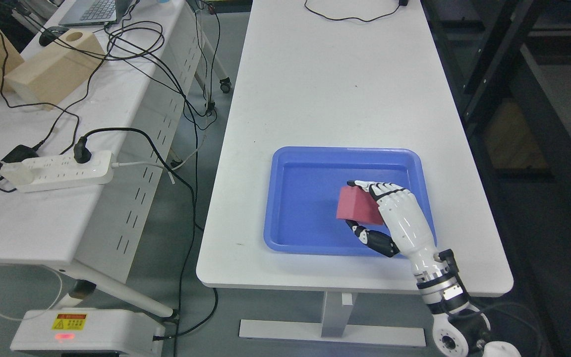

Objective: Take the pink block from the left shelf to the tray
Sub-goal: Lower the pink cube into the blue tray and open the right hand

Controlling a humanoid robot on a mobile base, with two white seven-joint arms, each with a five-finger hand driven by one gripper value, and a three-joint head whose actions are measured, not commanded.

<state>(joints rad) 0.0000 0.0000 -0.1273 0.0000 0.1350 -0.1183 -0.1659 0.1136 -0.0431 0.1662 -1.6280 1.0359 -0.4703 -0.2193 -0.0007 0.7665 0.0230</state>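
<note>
Your white right hand (389, 218) is clamped on the pink rectangular block (359, 206) — fingers (382, 188) over its top, thumb beneath — above the shallow blue plastic tray (285, 238), right of its middle. Lower it flat before you let go. There's plenty of bare tray floor to the left — the right rim sits near your wrist.

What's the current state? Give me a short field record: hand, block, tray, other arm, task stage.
active hand: right hand, arm entering from lower right
grasp: fingers closed on the pink block
block position: over the blue tray, right of its centre; contact with the tray floor unclear
tray: on the white table, near its front edge
left hand: not in view
task stage: block at the tray, not yet released
</note>
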